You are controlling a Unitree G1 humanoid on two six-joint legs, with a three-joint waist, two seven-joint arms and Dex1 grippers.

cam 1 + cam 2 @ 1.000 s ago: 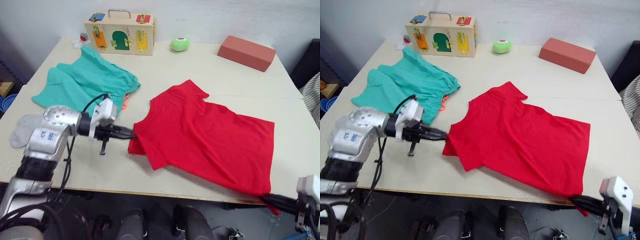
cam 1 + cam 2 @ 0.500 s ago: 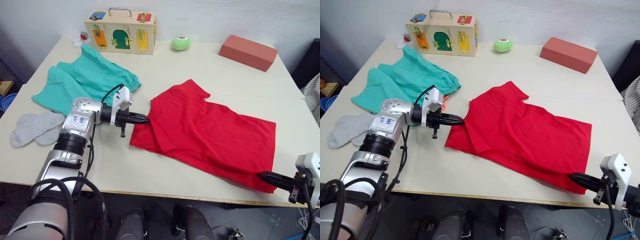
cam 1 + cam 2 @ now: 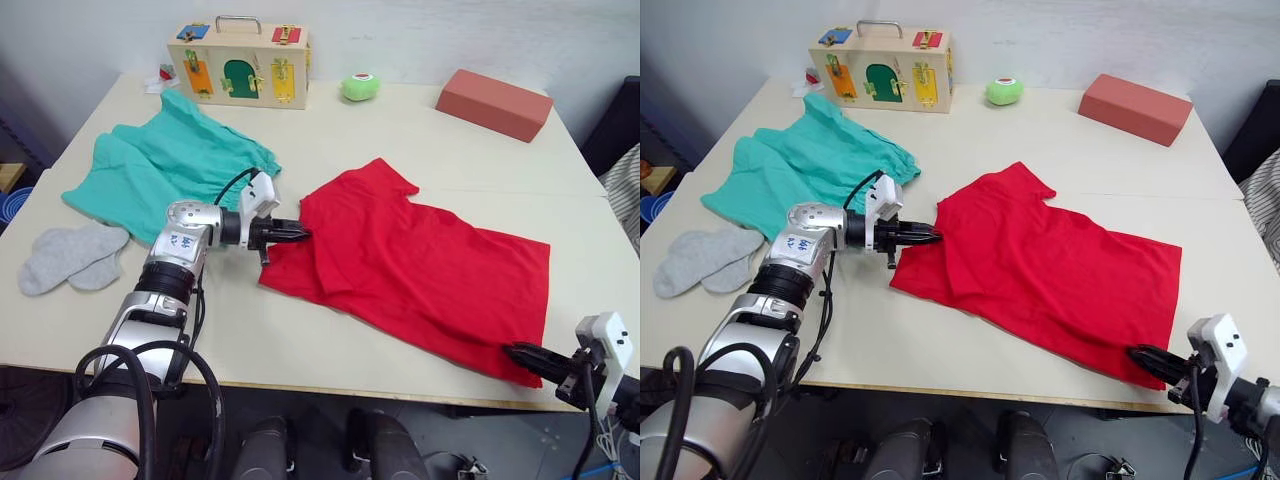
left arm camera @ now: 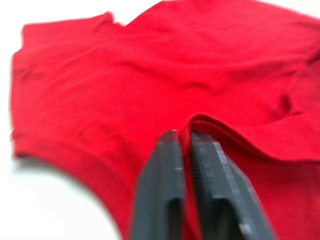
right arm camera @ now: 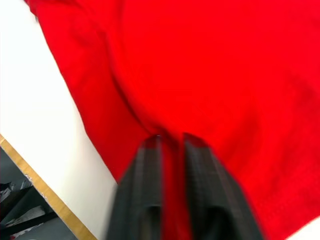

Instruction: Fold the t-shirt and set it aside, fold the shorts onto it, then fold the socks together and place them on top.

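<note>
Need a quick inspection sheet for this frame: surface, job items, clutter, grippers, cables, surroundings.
Surface: beige table, one seam across its right part.
Job's things: red t-shirt spread at centre-right, its near sleeve edge folded inward; teal shorts flat at far left; grey socks side by side near the left edge.
Clutter: wooden latch box, green ball, red-brown block, all along the far edge.
Grippers: left gripper shut on the t-shirt's sleeve fold; right gripper shut on its near hem corner.
Cables: black cable looping over the left wrist.
Surroundings: pale wall behind; striped cloth at right.
</note>
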